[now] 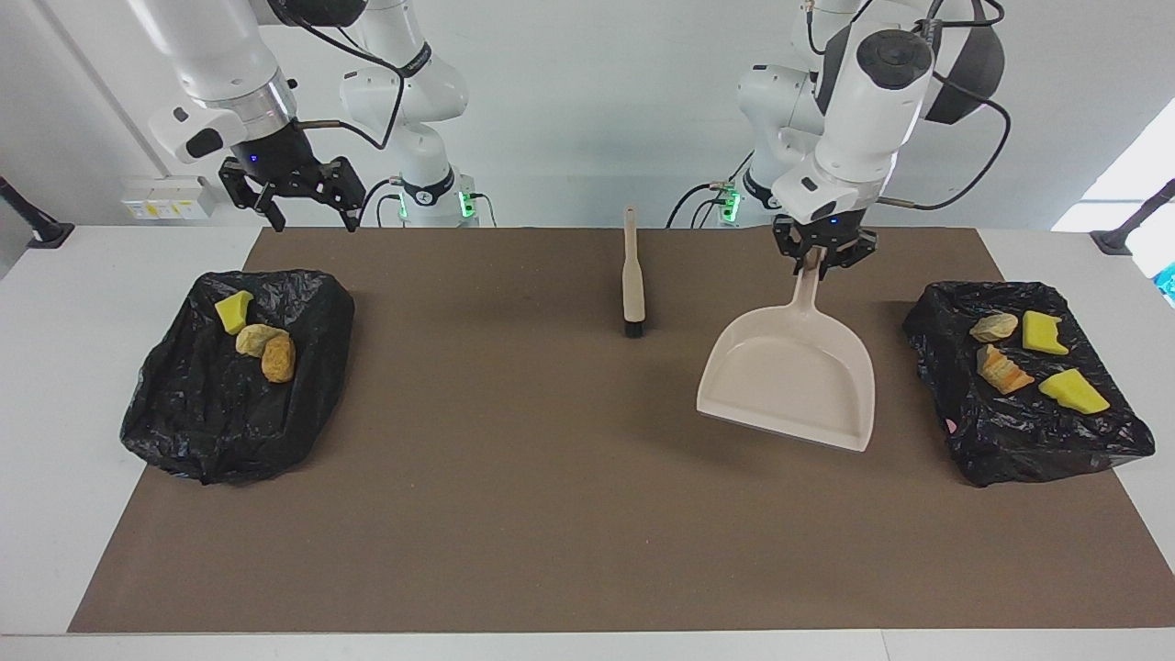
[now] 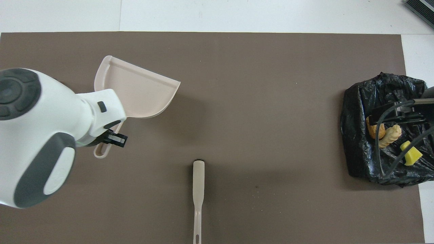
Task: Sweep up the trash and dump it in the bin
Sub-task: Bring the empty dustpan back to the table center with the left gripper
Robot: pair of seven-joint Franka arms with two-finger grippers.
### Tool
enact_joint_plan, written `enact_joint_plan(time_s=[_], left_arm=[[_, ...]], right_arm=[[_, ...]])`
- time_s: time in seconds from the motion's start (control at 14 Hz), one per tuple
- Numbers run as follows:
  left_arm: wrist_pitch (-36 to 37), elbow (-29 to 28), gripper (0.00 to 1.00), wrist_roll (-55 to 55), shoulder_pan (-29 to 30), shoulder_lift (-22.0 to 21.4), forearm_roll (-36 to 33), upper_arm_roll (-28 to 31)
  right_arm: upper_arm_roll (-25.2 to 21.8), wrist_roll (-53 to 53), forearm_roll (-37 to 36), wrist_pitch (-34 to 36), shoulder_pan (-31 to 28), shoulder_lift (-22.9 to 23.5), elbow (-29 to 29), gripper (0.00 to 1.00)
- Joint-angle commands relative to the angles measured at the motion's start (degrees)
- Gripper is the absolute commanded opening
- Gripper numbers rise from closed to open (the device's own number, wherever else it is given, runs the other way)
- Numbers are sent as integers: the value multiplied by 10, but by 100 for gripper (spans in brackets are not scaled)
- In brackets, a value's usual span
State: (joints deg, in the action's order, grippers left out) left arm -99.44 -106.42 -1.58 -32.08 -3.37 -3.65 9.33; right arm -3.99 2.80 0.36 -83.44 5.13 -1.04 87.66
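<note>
1. My left end effector (image 1: 820, 260) is in the upper right-centre of the facing frame, clamped shut on the dustpan (image 1: 789, 378) by its handle tip. I hold it there so the pan hangs mouth-down toward the lower frame, well above the mat (image 1: 551, 477), judging by the shadow beneath it.

2. The pan is empty. I read that as the dump being done: 4 pieces of trash (image 1: 1028, 353), 2 yellow wedges and 2 tan chunks, lie in the black bin (image 1: 1010, 431) at the right of the facing frame.

3. The other bin (image 1: 211, 413), at the left of that frame, holds 3 more pieces (image 1: 257, 340): 1 yellow, 2 tan. That makes 7 in the bins, and I see none loose on the mat.

4. My right end effector (image 1: 307, 216) hangs over the table's upper-left corner in the facing frame, just above that bin, fingers spread wide and holding nothing. It waits.

5. The brush (image 1: 632, 280) lies flat at upper centre, handle pointing to the robots, bristles toward mid-mat, within reach of either arm.

6. My judgement: the task is close to finished, and what remains is setting the dustpan down on the open mat beside the brush.
</note>
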Motion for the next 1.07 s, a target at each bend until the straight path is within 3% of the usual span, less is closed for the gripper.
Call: enact_joint_plan(time_s=[0.0, 0.14, 0.29, 0.5, 0.79, 1.0], left_arm=[[-76, -8, 0, -94, -60, 51, 17, 12], [-141, 1, 0, -110, -90, 117, 37, 12], [-201, 2, 0, -110, -99, 150, 78, 13], [-206, 4, 0, -109, -99, 159, 90, 12], [-221, 0, 0, -119, -111, 172, 116, 12], [-243, -4, 0, -175, -122, 176, 116, 11]], right_arm=[[-2, 16, -4, 23, 2, -20, 21, 100], [0, 37, -4, 25, 3, -36, 44, 100], [2, 37, -3, 22, -1, -34, 43, 100], [27, 37, 1, 14, -30, -29, 37, 100], [28, 32, -4, 6, -26, -29, 37, 100], [28, 28, -2, -65, -30, -25, 38, 100]])
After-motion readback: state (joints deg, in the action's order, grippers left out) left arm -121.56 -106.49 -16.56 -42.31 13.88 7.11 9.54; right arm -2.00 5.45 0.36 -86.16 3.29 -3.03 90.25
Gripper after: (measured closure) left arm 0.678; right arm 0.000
